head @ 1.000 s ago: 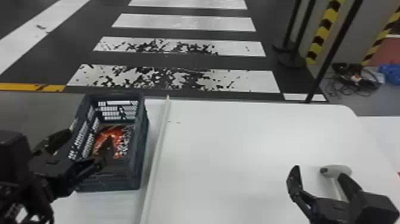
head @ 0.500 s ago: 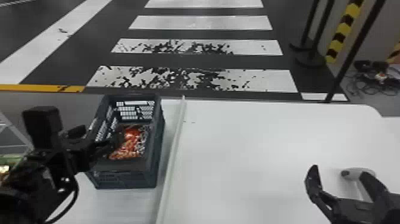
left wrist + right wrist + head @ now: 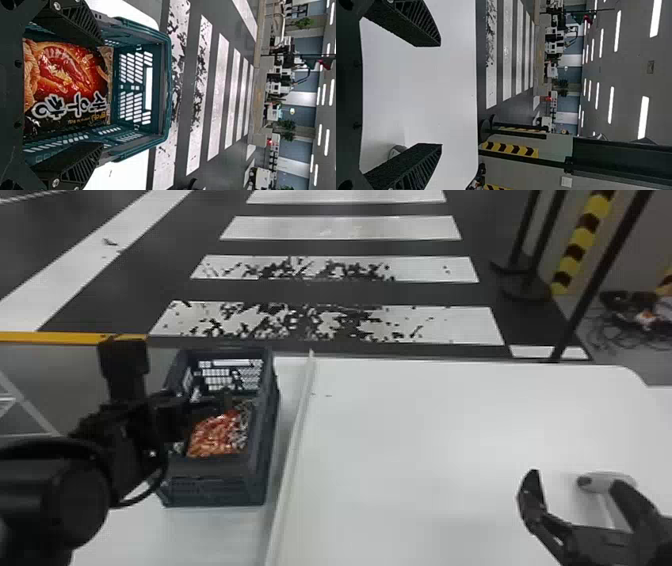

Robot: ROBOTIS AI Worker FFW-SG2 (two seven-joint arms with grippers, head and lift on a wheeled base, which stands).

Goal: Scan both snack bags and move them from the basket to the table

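Across the white tabletop (image 3: 450,440), our left claw (image 3: 102,94), spread wide and empty, has moved farther over the basket (image 3: 215,490) near the far left corner; one snack bag (image 3: 67,79) lies inside, so we can likely grip next.

Head view high, angled down; wrist views closer; table (image 3: 450,430) shared.

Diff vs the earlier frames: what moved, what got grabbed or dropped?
Left gripper moved forward and to the right, reaching farther over the basket. Head view swung left, so the whole scene sits farther right than in the first frame. Nothing grabbed or released. Unchanged: basket, snack bag inside it, right gripper open over the table.
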